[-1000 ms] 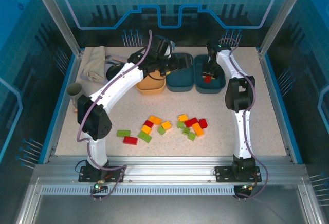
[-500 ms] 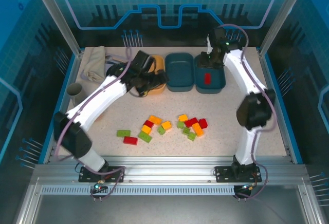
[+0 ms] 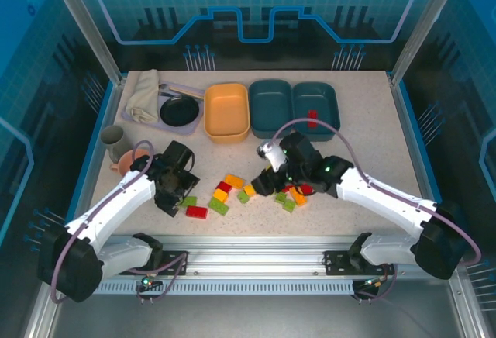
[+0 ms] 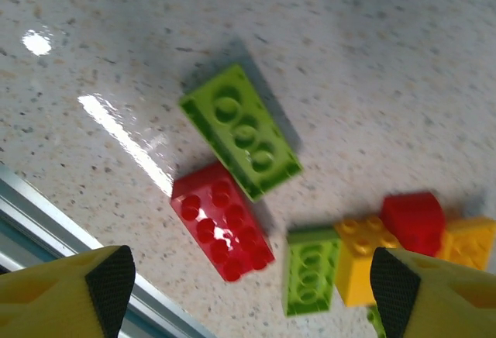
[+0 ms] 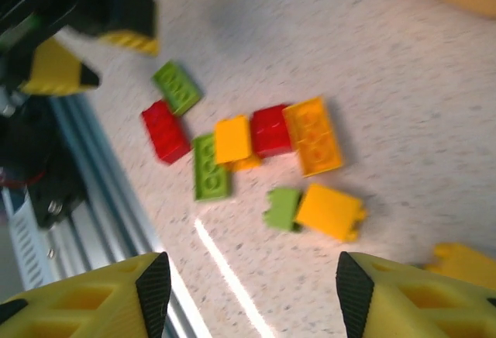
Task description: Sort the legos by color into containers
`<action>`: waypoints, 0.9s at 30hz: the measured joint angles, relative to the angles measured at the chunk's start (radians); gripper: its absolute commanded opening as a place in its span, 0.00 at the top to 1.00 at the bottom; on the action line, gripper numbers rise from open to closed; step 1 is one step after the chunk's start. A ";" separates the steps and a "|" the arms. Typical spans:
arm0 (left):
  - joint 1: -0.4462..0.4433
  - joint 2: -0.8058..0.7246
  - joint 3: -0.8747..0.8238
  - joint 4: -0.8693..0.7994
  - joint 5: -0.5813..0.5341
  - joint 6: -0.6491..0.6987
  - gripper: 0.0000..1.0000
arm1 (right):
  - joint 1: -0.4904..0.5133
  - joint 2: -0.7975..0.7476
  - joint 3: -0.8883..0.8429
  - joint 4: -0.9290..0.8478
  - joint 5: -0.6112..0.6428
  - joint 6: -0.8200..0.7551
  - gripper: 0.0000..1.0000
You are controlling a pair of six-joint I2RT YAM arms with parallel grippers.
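**Supervisor:** Left gripper, condition?

**Inspector:** The left gripper (image 4: 252, 287) hangs low over the table (image 3: 372, 160). Its fingers are spread wide with nothing between them. Beneath it lie a lime brick (image 4: 242, 130) and a red brick (image 4: 222, 220), just beside each other, near the table's front edge.

**Supervisor:** And the right?

**Inspector:** The right gripper (image 5: 253, 285) also stands parted and carries nothing. It hovers above the right end of the loose legos (image 3: 233, 181), hiding a few of them from the overhead camera.

**Supervisor:** Location of the legos?

**Inspector:** Most lie on the near half of the table in a loose band between the two grippers. Red, lime and orange-yellow pieces are mixed there, several touching. One red piece (image 3: 312, 118) rests inside the right teal tub (image 3: 325, 99).

**Supervisor:** The containers?

**Inspector:** Three stand in a row along the far side. The orange-yellow tub (image 3: 227, 113) is on the left, the middle teal tub (image 3: 270, 109) is just beside it, and the right teal tub sits against that one. All three are well apart from the bricks on the table.
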 measured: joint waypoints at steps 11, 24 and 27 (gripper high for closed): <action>0.069 0.106 -0.072 0.156 0.024 -0.068 0.25 | 0.072 0.023 -0.042 0.145 -0.030 -0.026 0.30; 0.094 0.159 -0.174 0.303 0.021 -0.095 0.36 | 0.072 0.080 0.010 0.146 -0.054 -0.026 0.31; 0.100 0.169 -0.183 0.313 0.023 -0.096 0.41 | 0.072 0.091 0.015 0.146 -0.063 -0.026 0.31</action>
